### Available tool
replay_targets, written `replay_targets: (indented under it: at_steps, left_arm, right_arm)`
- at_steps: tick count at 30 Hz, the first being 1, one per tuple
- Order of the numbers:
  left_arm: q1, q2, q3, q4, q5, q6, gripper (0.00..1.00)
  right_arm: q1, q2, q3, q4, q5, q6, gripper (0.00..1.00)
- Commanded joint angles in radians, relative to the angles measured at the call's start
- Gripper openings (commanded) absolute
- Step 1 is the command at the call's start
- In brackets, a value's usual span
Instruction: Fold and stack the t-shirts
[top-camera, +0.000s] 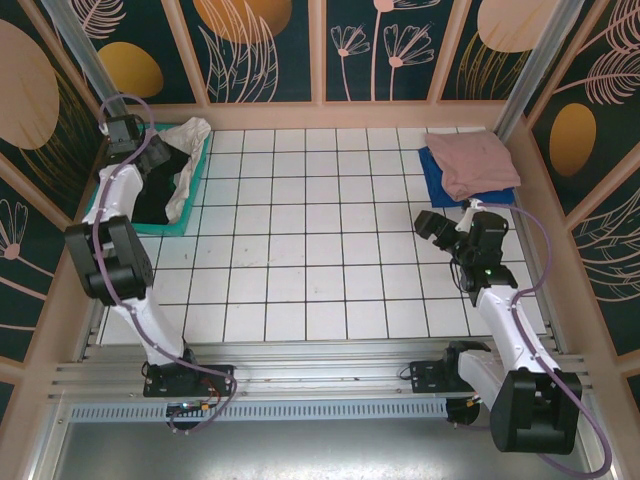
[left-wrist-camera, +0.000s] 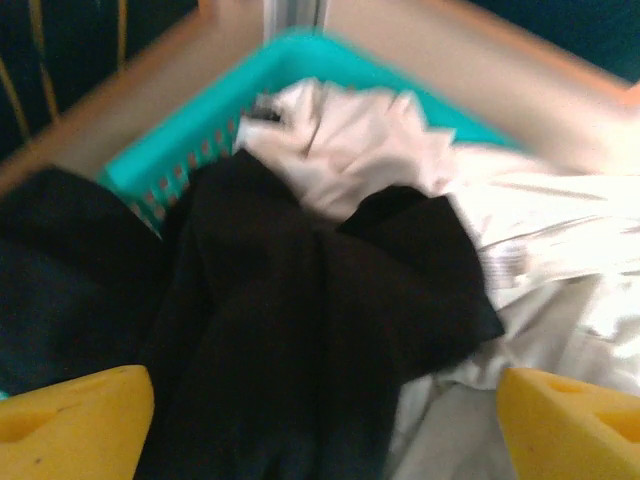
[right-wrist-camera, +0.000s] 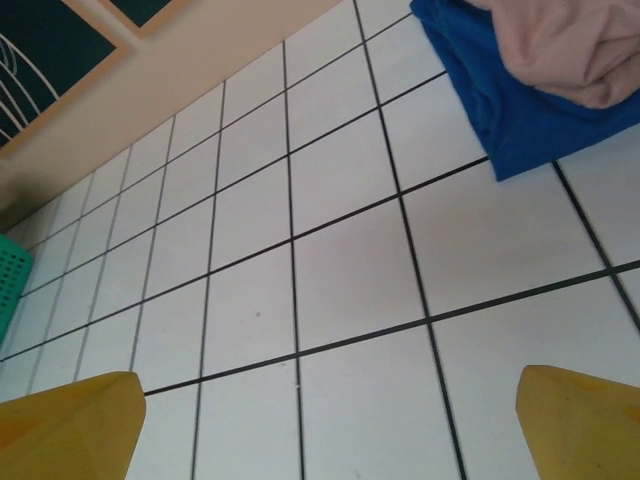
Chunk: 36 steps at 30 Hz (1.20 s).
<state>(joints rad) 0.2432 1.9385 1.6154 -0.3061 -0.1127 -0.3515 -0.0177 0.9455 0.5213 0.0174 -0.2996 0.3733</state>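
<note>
Holds left jaws wide over black t-shirt (left-wrist-camera: 280, 330) heaped in teal basket (left-wrist-camera: 300, 48), far-left corner. Holds right jaws wide above table (right-wrist-camera: 350, 270); pink t-shirt (top-camera: 470, 160) lying atop blue t-shirt (top-camera: 435, 168), far right.

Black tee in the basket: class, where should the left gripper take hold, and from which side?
Pinch the bunched middle of the black tee from above: it lies heaped over white cloth, and basket walls likely block sideways approaches.

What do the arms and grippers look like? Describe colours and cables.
The left arm and right arm have white links, black joints and a lilac cable looping alongside each. The left gripper and right gripper have black bodies and yellow wedge-shaped fingertips.
</note>
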Motion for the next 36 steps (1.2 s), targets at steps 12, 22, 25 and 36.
replay_targets:
  at_steps: [12,22,25,36]
  left_arm:
    - [0.005,0.168,0.309,-0.230,0.283,-0.065,0.00]
    - [-0.002,-0.242,0.390,-0.238,0.294,-0.128,0.00]
    - [-0.014,-0.344,0.387,-0.134,0.321,-0.165,0.00]
    - [-0.358,-0.407,0.600,0.073,0.532,-0.264,0.00]
  right_arm:
    - [0.022,0.038,-0.027,0.074,-0.035,-0.010,0.99]
    - [0.015,0.100,-0.006,0.197,-0.270,0.037,0.99]
    - [0.016,0.099,-0.018,0.336,-0.383,0.121,0.99]
    - [0.018,0.060,0.006,0.316,-0.382,0.130,0.99]
